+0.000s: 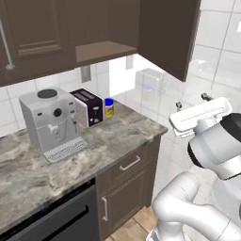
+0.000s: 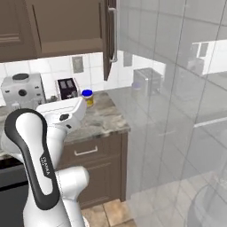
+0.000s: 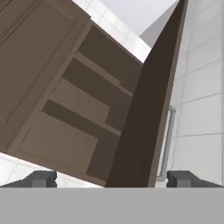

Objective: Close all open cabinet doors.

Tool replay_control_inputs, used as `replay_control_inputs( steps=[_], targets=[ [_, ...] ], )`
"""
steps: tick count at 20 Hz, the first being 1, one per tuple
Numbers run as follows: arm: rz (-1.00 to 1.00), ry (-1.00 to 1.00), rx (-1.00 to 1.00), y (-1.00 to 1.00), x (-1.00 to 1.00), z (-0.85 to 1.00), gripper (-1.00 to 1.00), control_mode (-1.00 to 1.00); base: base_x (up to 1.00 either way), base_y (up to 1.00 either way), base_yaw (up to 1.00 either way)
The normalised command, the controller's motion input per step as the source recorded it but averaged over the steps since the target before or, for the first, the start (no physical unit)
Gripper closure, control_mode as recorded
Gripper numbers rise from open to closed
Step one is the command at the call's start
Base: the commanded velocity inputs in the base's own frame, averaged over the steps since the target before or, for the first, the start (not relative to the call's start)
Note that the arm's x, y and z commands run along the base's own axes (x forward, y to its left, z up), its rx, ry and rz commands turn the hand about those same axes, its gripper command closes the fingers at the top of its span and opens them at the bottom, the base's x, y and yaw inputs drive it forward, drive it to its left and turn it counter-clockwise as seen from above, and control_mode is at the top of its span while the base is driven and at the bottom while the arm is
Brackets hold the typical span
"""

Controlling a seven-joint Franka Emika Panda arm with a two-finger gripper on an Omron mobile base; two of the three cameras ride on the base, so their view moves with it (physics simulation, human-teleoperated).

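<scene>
Cabinet door (image 3: 146, 109) on the wall unit's right end stands swung wide, edge-on, baring brown shelves (image 3: 83, 109); its silver handle (image 3: 167, 144) faces white tiled wall. Below, the marble tabletop (image 1: 117, 132) ends. Fingers (image 3: 41, 178) spread apart, empty, near the door's lower edge.

A grey coffee machine (image 1: 51, 123) stands on the marbled counter (image 1: 117, 136), with a black toaster (image 1: 88, 107) just beside it and a yellow jar with a blue lid (image 1: 109, 108) next to the toaster, near the tiled wall (image 1: 155, 89). Below the counter sit a brown drawer (image 1: 129, 164) with a silver handle, a short brown door (image 1: 126, 200) under it, and a dark dishwasher (image 1: 56, 219) alongside. An outlet (image 1: 85, 73) is set in the wall above the toaster.
</scene>
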Motion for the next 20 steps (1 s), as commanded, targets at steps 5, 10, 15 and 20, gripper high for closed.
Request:
replay_control_inputs(
  steps=[5,10,15,20],
  targets=[
    [0.0,0.0,0.0,0.0,0.0,0.0,-1.0,1.0,0.63,-0.21,-0.04],
    [0.0,0.0,0.0,0.0,0.0,0.0,-1.0,1.0,0.55,-0.24,-0.01],
    [0.0,0.0,0.0,0.0,0.0,0.0,-1.0,1.0,0.44,-0.16,0.0],
    [0.0,0.0,0.0,0.0,0.0,0.0,-1.0,1.0,0.41,-0.05,0.0]
  ],
)
